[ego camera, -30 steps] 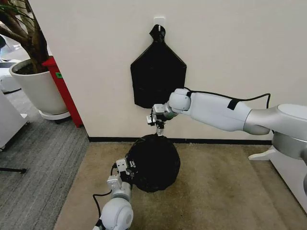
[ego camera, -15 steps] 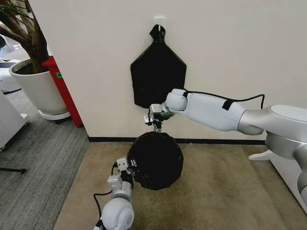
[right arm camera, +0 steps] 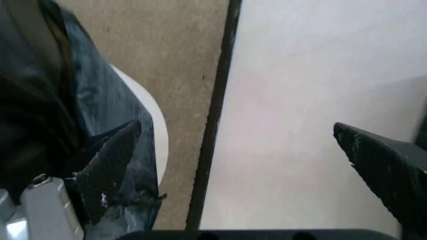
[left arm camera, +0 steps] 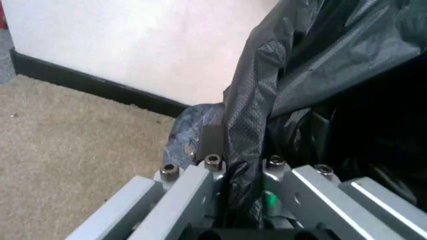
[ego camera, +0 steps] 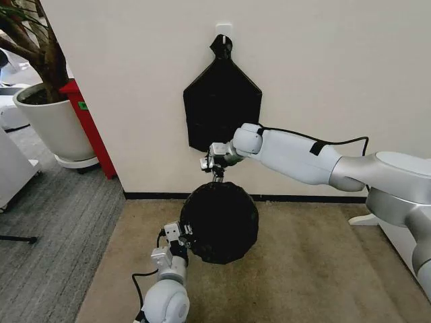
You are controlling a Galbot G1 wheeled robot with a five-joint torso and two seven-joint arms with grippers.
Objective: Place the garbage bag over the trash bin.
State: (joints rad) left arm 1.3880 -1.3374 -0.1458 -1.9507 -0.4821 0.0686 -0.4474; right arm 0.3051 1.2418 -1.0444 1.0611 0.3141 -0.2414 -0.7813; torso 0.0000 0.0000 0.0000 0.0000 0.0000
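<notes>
Stretching between both grippers: garbage bag (ego camera: pixel 219 222)

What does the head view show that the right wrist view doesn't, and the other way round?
Head view: the left claw at the near edge of the bag, a black sheaf hanging on the wall, and a planter. Right wrist view: the white rim of the bin, bare beside the film, and the right claw with its fingers spread apart. Both: the bag, carpet, wall and baseboard.

White glossy arms (ego camera: pixel 303 158), black cable (silver bolts)
</notes>
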